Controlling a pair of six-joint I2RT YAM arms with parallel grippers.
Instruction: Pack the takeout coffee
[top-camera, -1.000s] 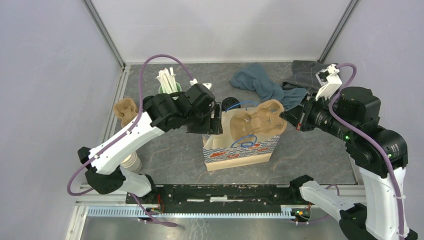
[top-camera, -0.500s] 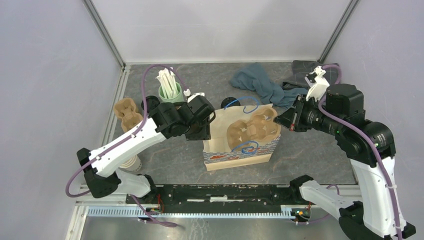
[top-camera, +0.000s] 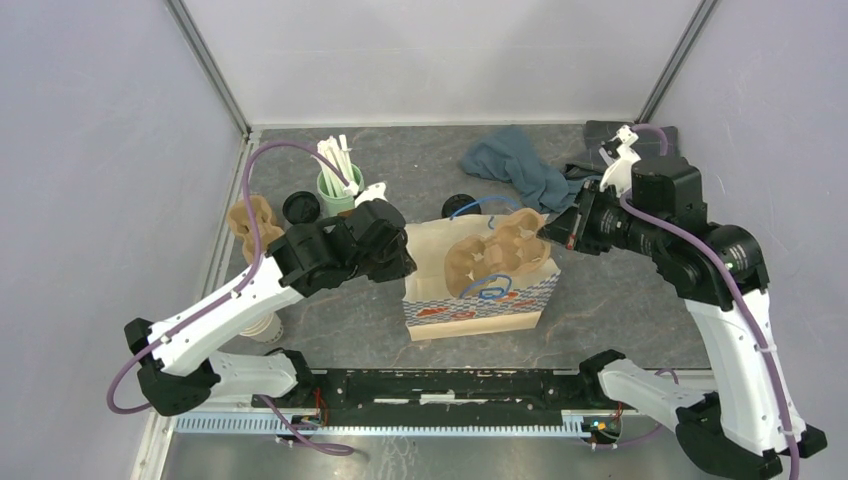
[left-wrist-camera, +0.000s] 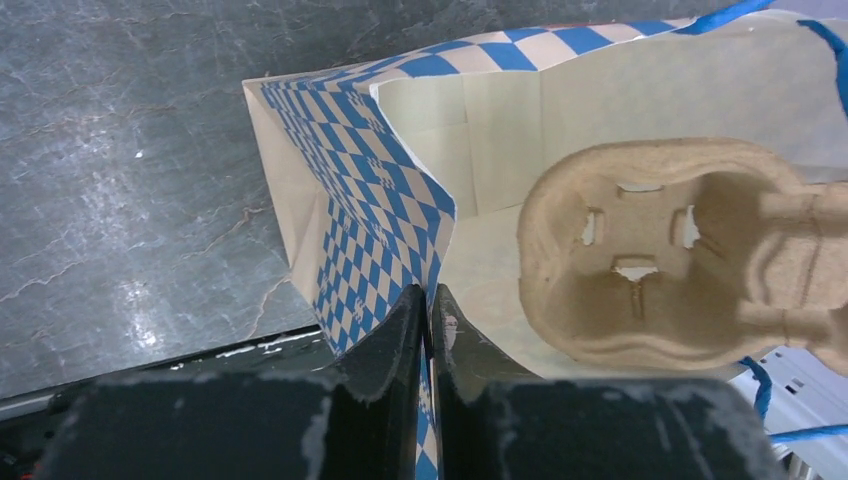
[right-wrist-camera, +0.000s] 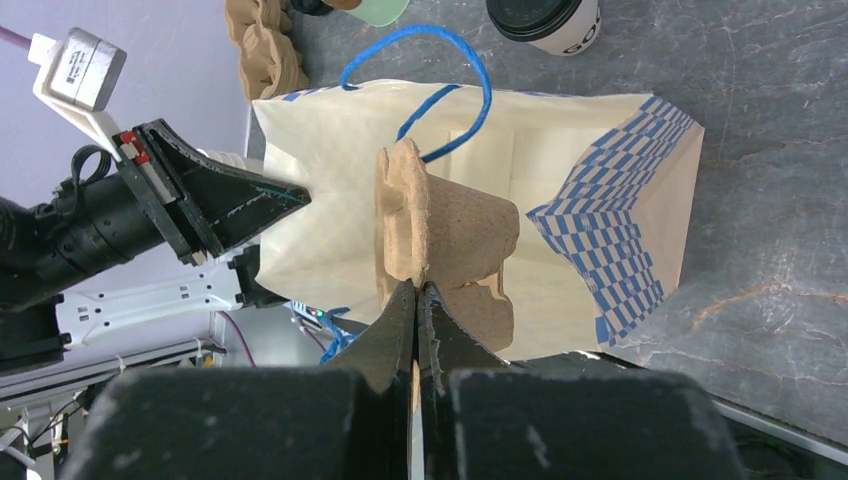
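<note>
behind the paper bag: takeout coffee, likely light, crushable; grip mid-wall, under lid
left gripper: clamped on bag wall
right gripper: clamped on cup carrier

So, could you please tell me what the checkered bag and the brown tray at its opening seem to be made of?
Bag: paper, it seems; matte, with sharp creases and printed blue check. Tray: likely moulded pulp; dull tan, rough, with pressed cup wells.

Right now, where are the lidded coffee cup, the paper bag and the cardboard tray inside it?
takeout coffee (right-wrist-camera: 535, 15), right wrist view, on its black lid.
paper bag (top-camera: 480, 303), top view, on its patterned front wall.
cardboard tray (left-wrist-camera: 650, 320), left wrist view, on a cup well.
</note>
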